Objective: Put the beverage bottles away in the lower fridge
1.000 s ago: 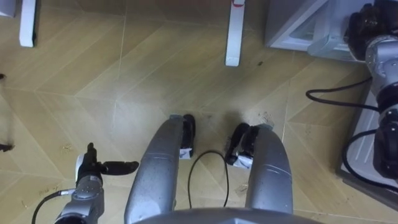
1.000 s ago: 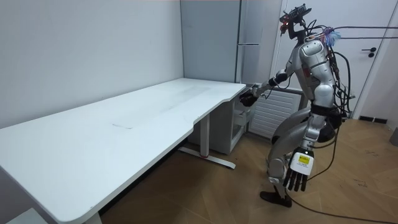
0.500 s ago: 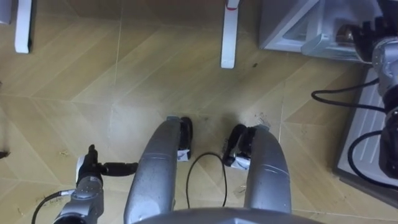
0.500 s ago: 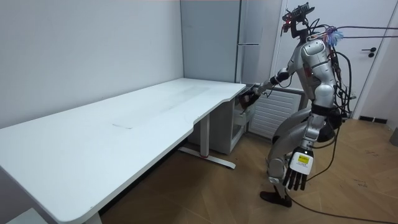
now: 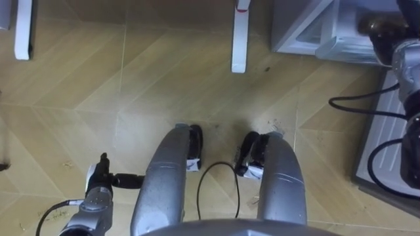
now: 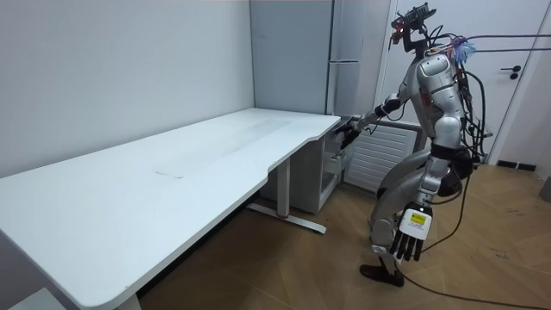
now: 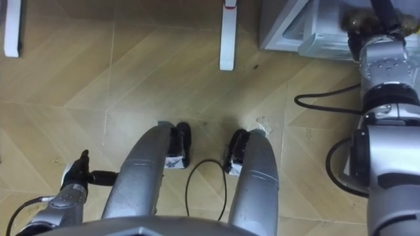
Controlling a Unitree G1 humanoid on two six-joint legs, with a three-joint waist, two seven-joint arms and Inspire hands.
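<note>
I stand at the desk's end, facing the grey fridge (image 6: 344, 52). My right arm reaches forward into its open lower part (image 5: 308, 26). The right hand (image 6: 345, 135) shows at the upper right in the eye views (image 7: 387, 26), with its fingers stretched out. A small brownish thing (image 5: 371, 25) sits in the compartment just beside those fingers, and no finger curls round it. My left hand (image 6: 409, 244) hangs by my thigh with straight fingers and holds nothing; the eye views have it at the lower left (image 5: 105, 178).
A long white desk (image 6: 172, 172) runs off to the room view's left. Its white legs (image 5: 239, 39) stand on the wooden floor ahead of my feet. A white ribbed panel (image 6: 370, 159) stands by the fridge. A door (image 6: 525, 77) is at the back.
My right hand's fingers have gone from bunched to stretched out at the fridge. The brownish thing now shows free beside them. The left hand has hardly moved.
</note>
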